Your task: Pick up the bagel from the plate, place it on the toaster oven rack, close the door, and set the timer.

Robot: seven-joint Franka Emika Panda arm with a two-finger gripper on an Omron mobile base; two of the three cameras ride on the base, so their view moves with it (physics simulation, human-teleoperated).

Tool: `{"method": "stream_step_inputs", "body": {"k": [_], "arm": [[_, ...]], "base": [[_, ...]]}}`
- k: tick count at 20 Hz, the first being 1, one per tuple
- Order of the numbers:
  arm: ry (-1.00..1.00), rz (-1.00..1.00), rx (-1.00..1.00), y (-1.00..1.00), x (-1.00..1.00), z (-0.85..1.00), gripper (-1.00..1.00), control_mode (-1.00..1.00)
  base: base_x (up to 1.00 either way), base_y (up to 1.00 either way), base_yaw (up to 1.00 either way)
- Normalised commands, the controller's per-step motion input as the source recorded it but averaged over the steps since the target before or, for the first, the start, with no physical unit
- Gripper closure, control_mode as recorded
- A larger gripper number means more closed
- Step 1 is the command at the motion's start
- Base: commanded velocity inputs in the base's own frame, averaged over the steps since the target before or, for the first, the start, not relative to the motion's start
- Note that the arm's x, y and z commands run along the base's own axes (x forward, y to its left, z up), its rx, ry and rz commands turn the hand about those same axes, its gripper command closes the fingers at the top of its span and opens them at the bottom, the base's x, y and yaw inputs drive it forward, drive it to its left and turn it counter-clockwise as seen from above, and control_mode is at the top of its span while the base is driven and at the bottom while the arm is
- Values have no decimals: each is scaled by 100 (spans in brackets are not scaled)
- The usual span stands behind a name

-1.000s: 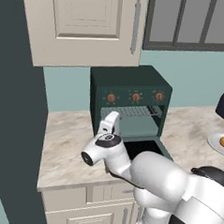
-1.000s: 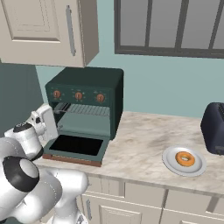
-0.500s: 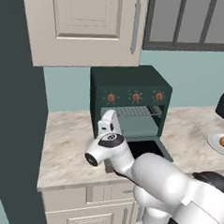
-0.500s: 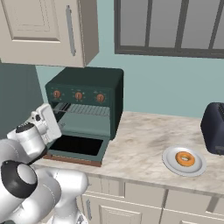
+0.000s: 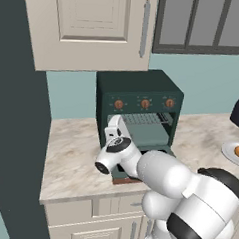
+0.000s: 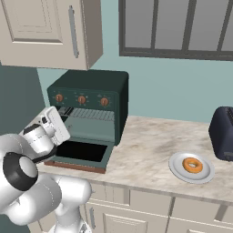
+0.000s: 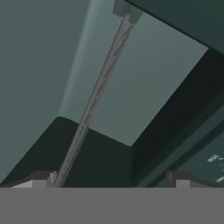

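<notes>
So the small orange-brown bagel ring (image 6: 192,164) is sitting in the middle of the round white plate (image 6: 176,167), which is resting on the pale marbled stone counter (image 6: 145,154) toward its right end, near the front edge and just left of a dark boxy appliance (image 6: 223,133) at the right edge of the counter. Well apart from it, toward the left end of the counter and back against the teal wall, the dark green toaster oven (image 6: 88,107) is standing with three copper-orange knobs (image 6: 81,99) in a row across its front. Its dark green door with the black glass window (image 6: 82,152) is hanging open, lying flat out toward the counter's front edge with the copper-orange bar handle (image 6: 75,166) at the near side. Inside, the pale grey wire rack (image 5: 144,118) is spanning the cavity and nothing is lying on it. The white arm's pincer (image 7: 112,179) is pointing into the oven's left side, its two dark fingertips (image 7: 40,177) standing wide apart and gripping nothing, with the rack running edge-on right past the left tip in the hand view. Cream cabinet doors (image 5: 92,24) are hanging above the oven.
</notes>
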Motion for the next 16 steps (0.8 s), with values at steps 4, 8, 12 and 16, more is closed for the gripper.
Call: {"method": "stream_step_inputs", "body": {"k": [4, 8, 12, 16], "arm": [[0, 0, -4, 0, 10, -31, -100, -100], [0, 0, -6, 0, 6, -27, -100, -100], [0, 0, -8, 0, 20, -11, -100, -100], [0, 0, -6, 0, 30, 0, -100, -100]], "base": [[0, 0, 0], [0, 0, 0], [0, 0, 0], [0, 0, 0]]}}
